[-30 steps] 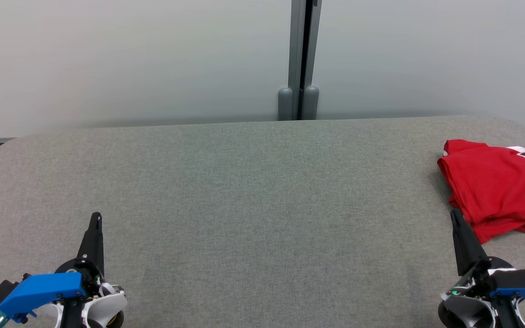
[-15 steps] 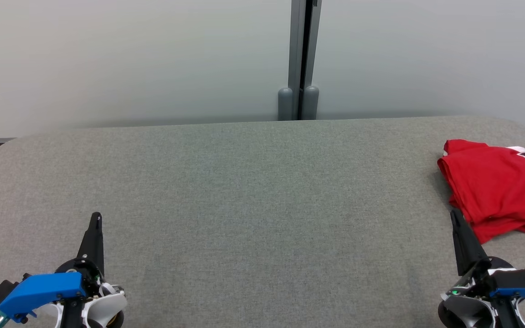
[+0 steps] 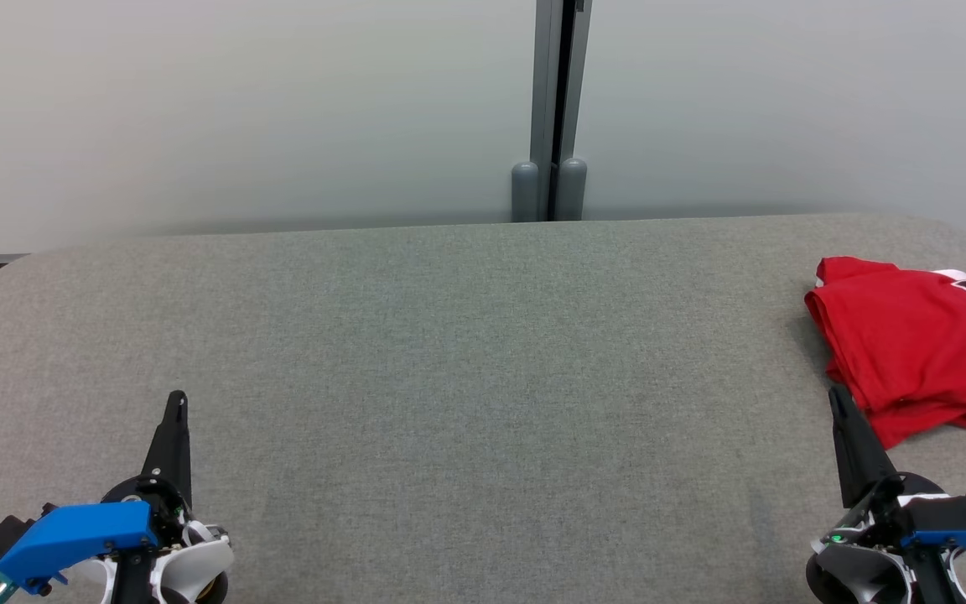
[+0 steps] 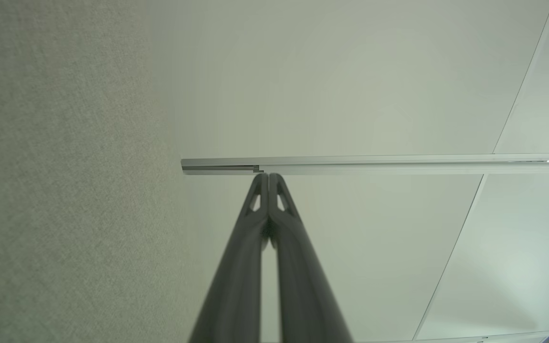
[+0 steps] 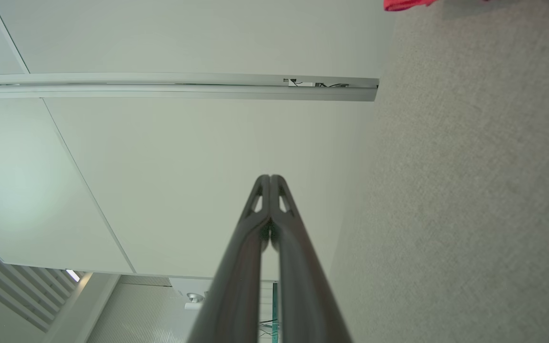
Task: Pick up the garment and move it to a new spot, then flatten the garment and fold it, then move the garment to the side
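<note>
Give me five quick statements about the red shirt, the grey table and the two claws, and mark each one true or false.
1. The red shirt lies at the right end of the grey table. True.
2. The left claw and the right claw are both shut. True.
3. The left claw grips the red shirt. False: it holds nothing and sits over the table's left part, far from the shirt.
4. The red shirt is plain, with no print. False: black numerals edged in white show on it.
5. The right claw is the one nearer the red shirt. True.
</note>
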Motion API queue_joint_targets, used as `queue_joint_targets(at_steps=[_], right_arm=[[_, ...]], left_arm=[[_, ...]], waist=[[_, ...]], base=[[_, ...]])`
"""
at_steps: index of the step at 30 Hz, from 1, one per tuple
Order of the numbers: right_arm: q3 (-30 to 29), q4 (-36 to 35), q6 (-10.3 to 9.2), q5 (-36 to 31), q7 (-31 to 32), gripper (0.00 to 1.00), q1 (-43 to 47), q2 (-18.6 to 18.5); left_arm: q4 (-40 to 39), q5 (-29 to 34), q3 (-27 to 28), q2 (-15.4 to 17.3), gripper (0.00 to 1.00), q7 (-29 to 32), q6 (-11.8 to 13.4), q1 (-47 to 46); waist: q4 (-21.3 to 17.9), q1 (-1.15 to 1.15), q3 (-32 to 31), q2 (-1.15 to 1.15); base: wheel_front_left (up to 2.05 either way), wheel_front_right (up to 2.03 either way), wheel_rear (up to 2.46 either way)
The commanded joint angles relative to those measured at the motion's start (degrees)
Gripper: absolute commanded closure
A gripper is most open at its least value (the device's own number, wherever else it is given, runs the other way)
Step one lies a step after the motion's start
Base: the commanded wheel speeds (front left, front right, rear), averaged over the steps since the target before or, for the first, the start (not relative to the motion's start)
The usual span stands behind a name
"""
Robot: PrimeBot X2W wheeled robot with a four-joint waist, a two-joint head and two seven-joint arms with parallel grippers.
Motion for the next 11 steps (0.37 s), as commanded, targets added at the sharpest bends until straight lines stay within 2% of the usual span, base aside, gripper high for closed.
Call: queue_joint_targets(at_steps=[1, 11], right_arm=[[-0.1, -0.2, 0.02, 0.2, 0.2, 1.0, -0.8, -0.4], [-0.1, -0.2, 0.02, 0.2, 0.2, 1.0, -0.8, -0.4]], left_arm=[[-0.3, -0.2, 0.1, -0.2, 1.0, 0.2, -0.3, -0.5], [-0.3, -0.2, 0.1, -0.2, 1.0, 0.2, -0.3, -0.5]], waist=[[0.0, 0.0, 0.0, 0.0], [0.0, 0.0, 0.0, 0.0]], base=[[0.0, 0.0, 0.0], [0.0, 0.0, 0.0]])
